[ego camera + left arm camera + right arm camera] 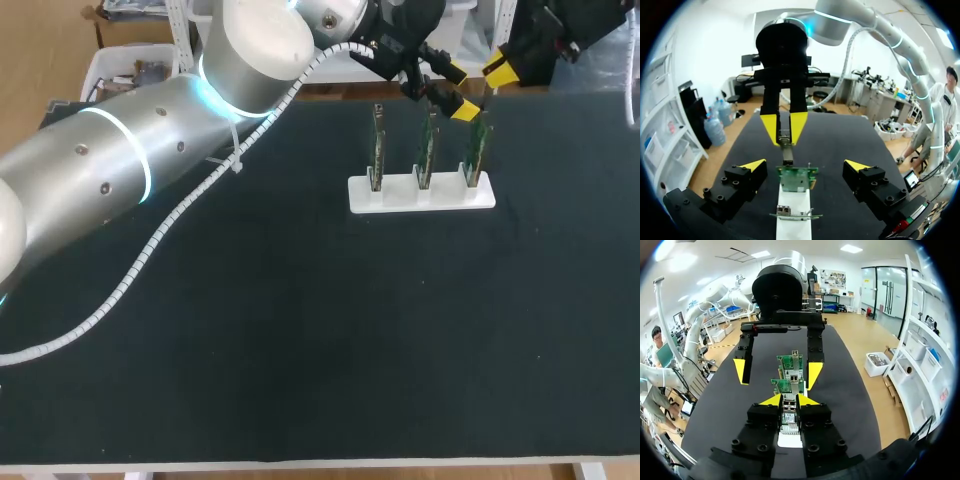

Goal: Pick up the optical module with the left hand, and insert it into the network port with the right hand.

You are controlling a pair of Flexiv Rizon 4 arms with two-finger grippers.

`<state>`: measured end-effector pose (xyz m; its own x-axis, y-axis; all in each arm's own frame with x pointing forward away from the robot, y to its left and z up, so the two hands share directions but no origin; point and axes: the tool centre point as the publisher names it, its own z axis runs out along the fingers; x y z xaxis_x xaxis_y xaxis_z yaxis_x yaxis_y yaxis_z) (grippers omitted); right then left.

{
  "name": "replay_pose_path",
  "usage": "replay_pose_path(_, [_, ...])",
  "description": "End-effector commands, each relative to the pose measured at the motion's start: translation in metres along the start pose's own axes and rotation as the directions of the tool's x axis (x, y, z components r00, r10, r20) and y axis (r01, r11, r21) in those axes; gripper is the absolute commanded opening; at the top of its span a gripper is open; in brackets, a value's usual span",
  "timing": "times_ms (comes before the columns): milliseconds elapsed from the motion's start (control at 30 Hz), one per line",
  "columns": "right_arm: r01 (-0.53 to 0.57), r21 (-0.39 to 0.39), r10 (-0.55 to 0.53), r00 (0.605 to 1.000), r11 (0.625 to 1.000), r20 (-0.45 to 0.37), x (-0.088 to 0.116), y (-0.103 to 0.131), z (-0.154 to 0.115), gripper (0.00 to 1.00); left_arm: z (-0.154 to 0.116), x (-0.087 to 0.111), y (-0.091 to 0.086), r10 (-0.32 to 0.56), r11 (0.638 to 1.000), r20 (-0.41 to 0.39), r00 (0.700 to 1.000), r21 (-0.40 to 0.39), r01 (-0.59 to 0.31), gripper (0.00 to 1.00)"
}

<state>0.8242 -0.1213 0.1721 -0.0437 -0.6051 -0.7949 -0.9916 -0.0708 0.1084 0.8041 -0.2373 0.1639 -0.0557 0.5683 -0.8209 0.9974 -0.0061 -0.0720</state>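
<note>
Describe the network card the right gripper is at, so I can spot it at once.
On the black table, near its far edge, stands a white holder with three upright green network cards in a row. Yours is the end card at the head view's right, the only one with the right gripper at it, shut on the optical module.

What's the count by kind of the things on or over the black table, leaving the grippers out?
green upright circuit boards: 3
white slotted holder: 1
small metal optical module, held in the right gripper: 1
Total: 5
</note>
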Motion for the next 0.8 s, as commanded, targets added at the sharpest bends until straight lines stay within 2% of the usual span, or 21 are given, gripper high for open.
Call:
replay_pose_path(33, [0.000,-0.293,0.000,1.000,0.956,0.000,0.0030,-0.0067,-0.0005,0.00,-0.0004,0.0000,-0.0003,0.000,1.000,-0.002,1.000,0.000,0.000,1.00])
replay_pose_path(800, [0.026,-0.328,-0.025,1.000,0.944,0.006,0.0035,-0.0054,0.0014,0.00,-0.0004,0.0000,-0.0003,0.000,1.000,-0.002,1.000,0.000,0.000,1.00])
